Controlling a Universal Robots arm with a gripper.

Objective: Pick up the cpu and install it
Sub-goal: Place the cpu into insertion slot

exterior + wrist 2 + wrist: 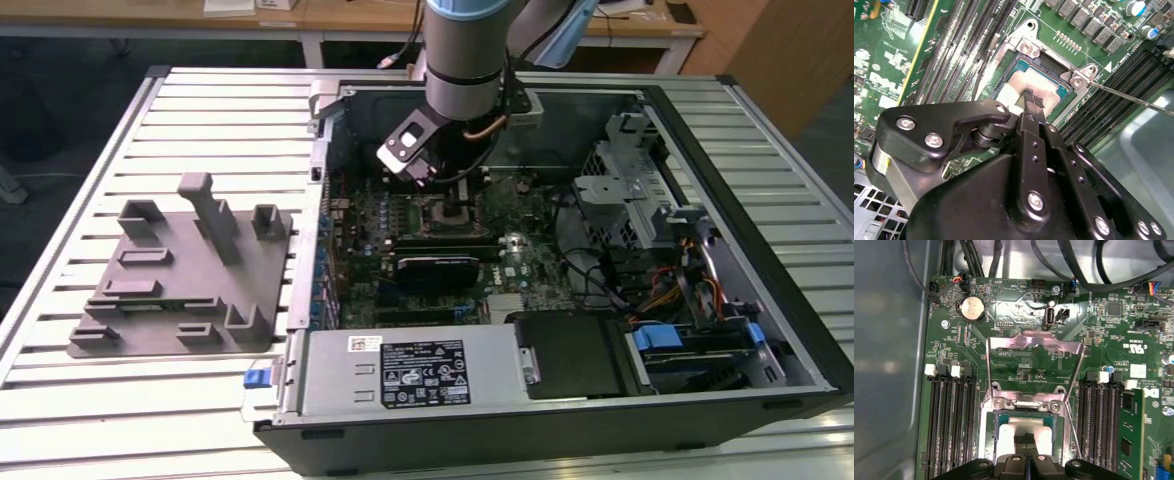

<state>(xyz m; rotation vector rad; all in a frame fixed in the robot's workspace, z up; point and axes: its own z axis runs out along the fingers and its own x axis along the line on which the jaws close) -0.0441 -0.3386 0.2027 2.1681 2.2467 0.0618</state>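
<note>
Inside the open computer case (798, 330) on the slatted tabletop (214, 110), the end effector (1025, 439), fingers narrowed together, stands directly above the cpu (1045, 434), which lies flat in the socket (1024, 402).

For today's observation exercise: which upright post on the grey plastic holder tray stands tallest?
The slim post near its far edge, rising above the squat blocks beside it.

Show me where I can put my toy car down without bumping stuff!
Bare table slats ring the grey holder tray, narrowest between it and the computer case. Inside the case it's crowded, most around the gripper at the cpu.
</note>
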